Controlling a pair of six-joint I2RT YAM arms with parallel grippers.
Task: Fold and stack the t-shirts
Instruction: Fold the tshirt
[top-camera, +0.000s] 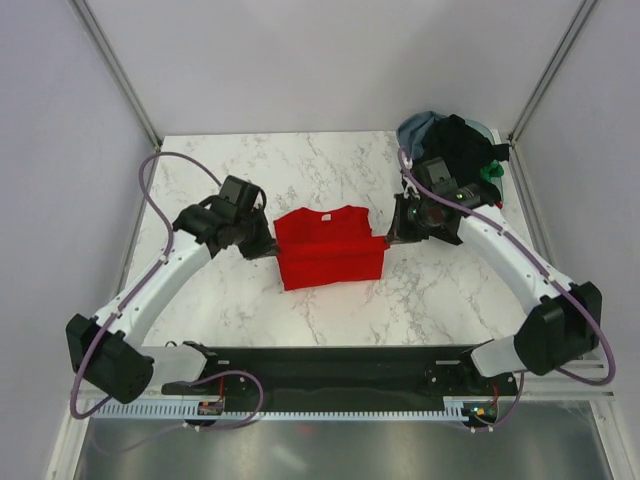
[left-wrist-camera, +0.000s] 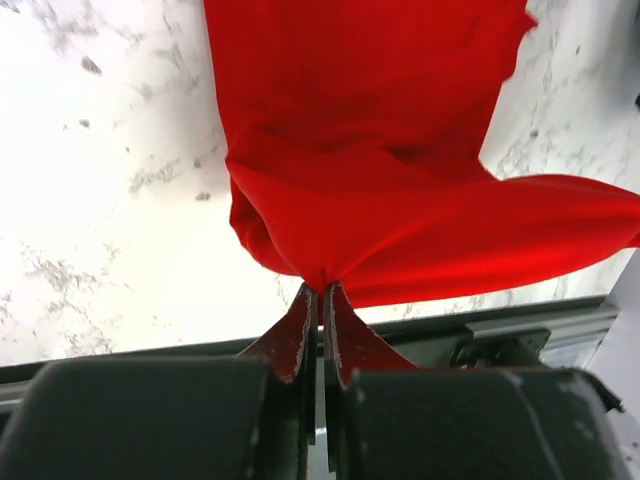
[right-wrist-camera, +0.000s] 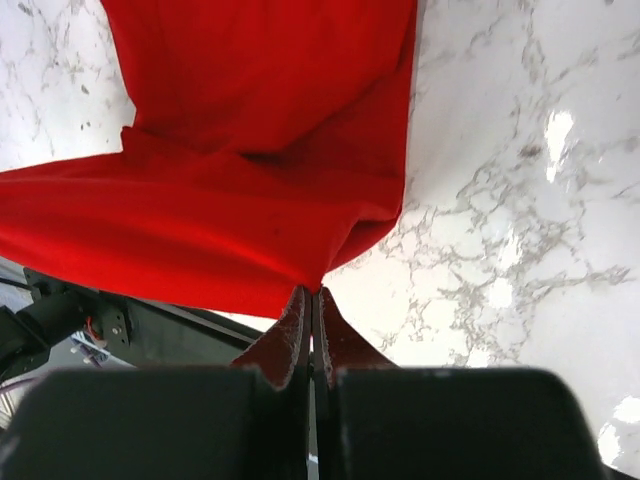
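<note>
T-shirt (top-camera: 330, 250) crosswise, collar (top-camera: 322, 214) toward far edge

Table (top-camera: 300, 165): white marble pattern, grey veining, glossy finish. Fills the middle of the enclosure.
Walls: plain pale lilac-grey panels on three sides: left wall (top-camera: 50, 150), back wall (top-camera: 330, 60), right wall (top-camera: 600, 150). No markings.
Corner posts: silver metal, one at far left (top-camera: 115, 70), one at far right (top-camera: 550, 65), both leaning outward in the top view.
Near edge: black plate (top-camera: 330, 365) across the table front; just beyond it a white slotted cable duct (top-camera: 330, 413), then a brushed grey metal sheet (top-camera: 330, 450).
Light: even, soft shadows; bright glare patch (right-wrist-camera: 555, 130) on the marble in the right wrist view.
</note>
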